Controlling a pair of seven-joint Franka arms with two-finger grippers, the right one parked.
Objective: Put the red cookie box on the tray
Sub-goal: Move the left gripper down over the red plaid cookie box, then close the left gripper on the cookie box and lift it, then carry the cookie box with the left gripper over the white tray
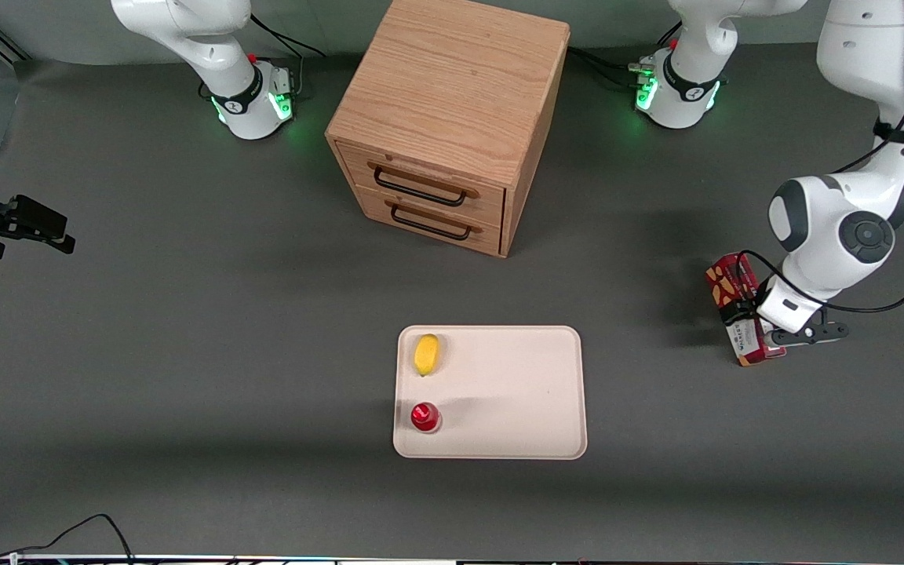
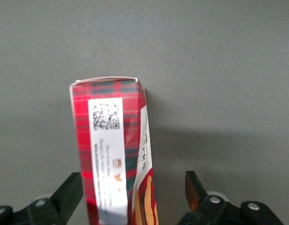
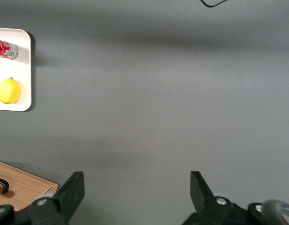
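Note:
The red cookie box [image 1: 727,284] lies on the grey table toward the working arm's end, well apart from the tray [image 1: 515,392]. It is a long tartan-red box [image 2: 107,136] with a white QR label and cookie pictures. My left gripper [image 1: 744,312] is down over the box's middle and is open. In the left wrist view the gripper [image 2: 133,183] straddles the box: one finger [image 2: 72,192] sits close against the box's side, and the other finger [image 2: 193,187] stands clear of it with a gap. The cream-white tray sits near the table's middle, nearer the front camera than the cabinet.
On the tray, along the edge toward the parked arm, rest a yellow lemon [image 1: 426,354] and a small red can [image 1: 425,417]. A wooden two-drawer cabinet [image 1: 452,118] stands farther from the front camera, its drawers shut. A black cable [image 1: 91,530] lies near the table's front edge.

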